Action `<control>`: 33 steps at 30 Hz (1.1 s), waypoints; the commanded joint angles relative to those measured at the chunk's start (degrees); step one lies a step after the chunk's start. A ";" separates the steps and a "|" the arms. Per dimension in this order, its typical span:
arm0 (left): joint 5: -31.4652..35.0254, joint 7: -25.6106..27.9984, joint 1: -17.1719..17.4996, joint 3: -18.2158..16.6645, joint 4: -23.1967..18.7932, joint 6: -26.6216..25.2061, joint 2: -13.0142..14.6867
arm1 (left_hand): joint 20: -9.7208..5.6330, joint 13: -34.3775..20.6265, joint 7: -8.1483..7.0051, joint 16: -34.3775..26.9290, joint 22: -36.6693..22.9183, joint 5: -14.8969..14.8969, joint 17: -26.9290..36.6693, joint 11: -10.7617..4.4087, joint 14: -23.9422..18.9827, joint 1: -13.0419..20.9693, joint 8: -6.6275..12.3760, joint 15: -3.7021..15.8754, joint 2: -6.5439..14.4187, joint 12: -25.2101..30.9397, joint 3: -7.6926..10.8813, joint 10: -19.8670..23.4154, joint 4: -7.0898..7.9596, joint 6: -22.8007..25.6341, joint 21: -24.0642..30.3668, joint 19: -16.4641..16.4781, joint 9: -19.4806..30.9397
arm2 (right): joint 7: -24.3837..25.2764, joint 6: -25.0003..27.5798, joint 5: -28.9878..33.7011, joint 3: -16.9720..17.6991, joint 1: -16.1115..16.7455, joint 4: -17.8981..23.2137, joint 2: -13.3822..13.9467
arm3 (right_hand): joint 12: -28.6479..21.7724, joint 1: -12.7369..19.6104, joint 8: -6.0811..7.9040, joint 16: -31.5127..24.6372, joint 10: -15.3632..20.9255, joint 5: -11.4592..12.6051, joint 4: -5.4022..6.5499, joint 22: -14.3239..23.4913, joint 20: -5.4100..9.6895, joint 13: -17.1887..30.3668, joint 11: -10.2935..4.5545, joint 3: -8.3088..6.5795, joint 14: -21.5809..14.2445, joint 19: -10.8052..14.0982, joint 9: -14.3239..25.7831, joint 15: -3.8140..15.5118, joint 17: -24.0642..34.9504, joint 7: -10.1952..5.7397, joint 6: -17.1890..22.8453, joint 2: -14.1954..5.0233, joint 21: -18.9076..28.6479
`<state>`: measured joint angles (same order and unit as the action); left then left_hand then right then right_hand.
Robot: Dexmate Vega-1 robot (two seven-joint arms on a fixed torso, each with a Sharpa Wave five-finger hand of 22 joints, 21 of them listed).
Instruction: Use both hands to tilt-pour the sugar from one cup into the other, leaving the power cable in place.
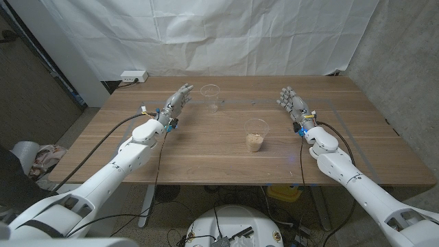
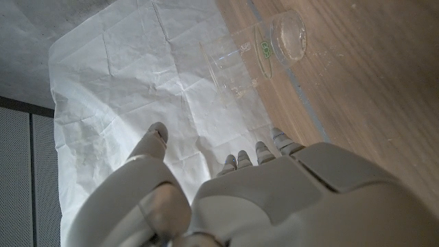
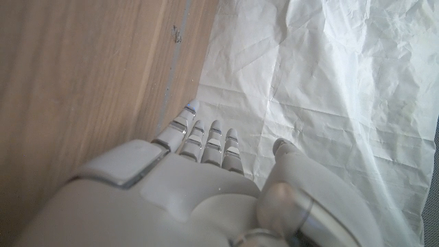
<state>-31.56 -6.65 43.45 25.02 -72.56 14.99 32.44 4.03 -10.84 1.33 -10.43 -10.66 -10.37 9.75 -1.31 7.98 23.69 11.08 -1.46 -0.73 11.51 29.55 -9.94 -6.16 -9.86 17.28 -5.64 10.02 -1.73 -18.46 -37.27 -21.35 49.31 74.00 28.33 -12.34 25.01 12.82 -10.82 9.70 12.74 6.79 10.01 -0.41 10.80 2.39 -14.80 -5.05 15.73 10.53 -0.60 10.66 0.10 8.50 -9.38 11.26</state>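
Sugar-filled cup (image 1: 256,134) is standing nearest, mid-table; empty cup (image 1: 210,97) is sitting beyond, just beside the left hand (image 1: 175,103). Both hands are waiting, fingers apart, holding nothing (right hand (image 1: 291,103) well apart from the sugar). Grasping looks next: each hand closing around a cup.

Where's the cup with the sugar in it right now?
In the head view the sugar cup stands upright near the table's middle, right of centre, nearer the right robot hand and closer to the robot than the empty cup.

White sheet (image 1: 206,31) bkgd, wooden table (image 1: 226,147)
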 commanded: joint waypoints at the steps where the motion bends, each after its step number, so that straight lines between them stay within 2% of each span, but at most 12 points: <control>1: 5.71 1.14 -2.16 2.21 -1.00 -1.40 2.20 | 0.50 -0.23 0.82 -0.37 -0.08 -0.81 0.25 0.75 0.08 1.81 -0.01 -0.71 -0.97 0.46 -0.16 -1.58 -1.42 -3.21 -0.11 0.28 0.31 | -1.61 -1.95 0.02 -0.24 -0.75 -1.62 -0.87 | 0.11 0.20 -0.11 -0.20 0.42 -0.27 -0.39 0.22 -0.33 0.18 0.25 -0.19 -0.07 0.07 0.15 -0.15 0.06 0.02 0.34 0.47 0.37; 7: 9.25 3.24 -2.86 3.18 -2.88 -3.17 3.45 | 0.82 -0.38 1.68 -0.39 -0.01 -1.92 0.31 1.51 -0.40 4.49 -0.01 -1.23 -2.71 0.60 -0.66 -1.49 -3.12 -3.94 -0.18 1.44 0.36 | -1.89 -2.46 0.05 -0.23 -0.74 -1.86 -0.95 | 0.13 0.14 -0.17 -0.21 0.54 -0.32 -0.44 0.22 -0.36 0.18 0.12 -0.23 -0.09 0.06 0.15 -0.12 0.06 -0.02 0.43 0.52 0.37; 14: 13.21 5.17 -3.74 4.35 -5.09 -5.91 4.87 | 1.20 -0.62 2.36 0.12 0.00 -3.27 0.39 1.94 0.97 7.98 -0.35 -1.84 -4.38 0.18 -1.17 -3.19 -4.02 -6.06 -0.72 1.57 0.47 | -2.65 -3.50 -0.39 -0.02 -0.72 -2.57 -1.33 | 0.14 0.04 -0.25 -0.23 0.70 -0.39 -0.51 0.22 -0.37 0.19 0.16 -0.26 -0.15 0.06 0.16 -0.16 0.06 0.05 0.52 0.59 0.37; 15: 13.87 5.35 -3.92 4.58 -5.51 -6.49 5.16 | 1.19 -0.73 2.05 0.27 -0.03 -3.71 0.43 1.96 1.80 9.35 -0.50 -1.86 -4.85 -0.06 -1.34 -4.30 -4.08 -7.18 -1.06 1.22 0.53 | -2.52 -3.56 -0.36 0.01 -0.65 -2.53 -1.36 | 0.15 0.04 -0.25 -0.23 0.69 -0.39 -0.51 0.22 -0.36 0.19 0.14 -0.26 -0.14 0.06 0.16 -0.14 0.06 0.06 0.54 0.59 0.37; 18: 15.18 5.67 -4.41 5.08 -6.10 -7.50 5.51 | 1.44 -0.98 1.78 0.42 -0.11 -4.30 0.50 2.40 3.42 11.83 -0.73 -2.09 -5.40 -0.33 -1.61 -6.37 -4.00 -9.71 -1.82 0.22 0.71 | -2.67 -3.74 -0.47 0.07 -0.56 -2.62 -1.36 | 0.18 -0.01 -0.30 -0.23 0.69 -0.42 -0.53 0.22 -0.36 0.20 0.05 -0.27 -0.15 0.08 0.17 -0.13 0.06 0.12 0.56 0.64 0.38; 23: 17.25 7.27 -4.92 5.66 -6.63 -8.79 5.40 | 1.70 -1.36 1.46 0.33 -0.30 -4.55 0.63 2.06 4.84 14.49 -0.97 -2.12 -5.28 -0.23 -1.72 -8.04 -3.75 -13.60 -2.52 -0.87 1.00 | -2.35 -4.08 -0.40 0.22 -0.15 -2.50 -1.35 | 0.21 -0.12 -0.37 -0.27 0.76 -0.47 -0.55 0.22 -0.37 0.20 0.03 -0.27 -0.22 0.07 0.17 -0.07 0.07 0.17 0.58 0.67 0.38; 28: 18.91 8.43 -5.70 6.33 -6.97 -10.72 5.10 | 2.50 -1.92 2.18 0.37 -0.57 -4.47 0.82 2.88 7.20 16.99 -0.87 -2.97 -5.08 -0.14 -2.07 -10.34 -3.41 -17.62 -3.54 -3.04 1.30 | -2.28 -4.57 -0.64 0.53 0.28 -2.47 -1.37 | 0.18 -0.25 -0.40 -0.29 0.95 -0.52 -0.53 0.22 -0.38 0.20 -0.02 -0.27 -0.25 0.09 0.18 -0.05 0.09 0.21 0.70 0.70 0.39; 33: 20.53 8.08 -7.46 7.64 -6.35 -12.51 4.53 | 2.92 -2.44 3.66 0.60 -0.80 -4.35 1.01 4.75 10.52 18.38 -0.47 -4.70 -4.94 -0.03 -2.61 -12.46 -3.00 -19.52 -4.47 -5.49 1.50 | -2.66 -5.41 -0.61 0.59 0.53 -2.46 -1.42 | 0.19 -0.37 -0.46 -0.28 1.07 -0.56 -0.53 0.22 -0.41 0.21 0.03 -0.27 -0.24 0.11 0.18 -0.09 0.10 0.28 0.75 0.73 0.40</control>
<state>-15.12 0.18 38.52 30.55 -78.60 6.25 37.36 6.66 -12.94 4.25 -10.13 -11.25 -14.63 10.55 2.66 9.92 41.25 10.16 -5.30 -5.77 11.34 27.34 -9.69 -9.23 -9.83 13.27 -9.56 11.35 -4.10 -22.51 -37.73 -21.07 49.17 71.57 27.05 -12.34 24.70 12.49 -10.81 10.05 12.41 6.47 10.00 -0.41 10.80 2.33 -15.11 -5.04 15.73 10.52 -0.61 10.67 0.42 8.81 -9.07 11.26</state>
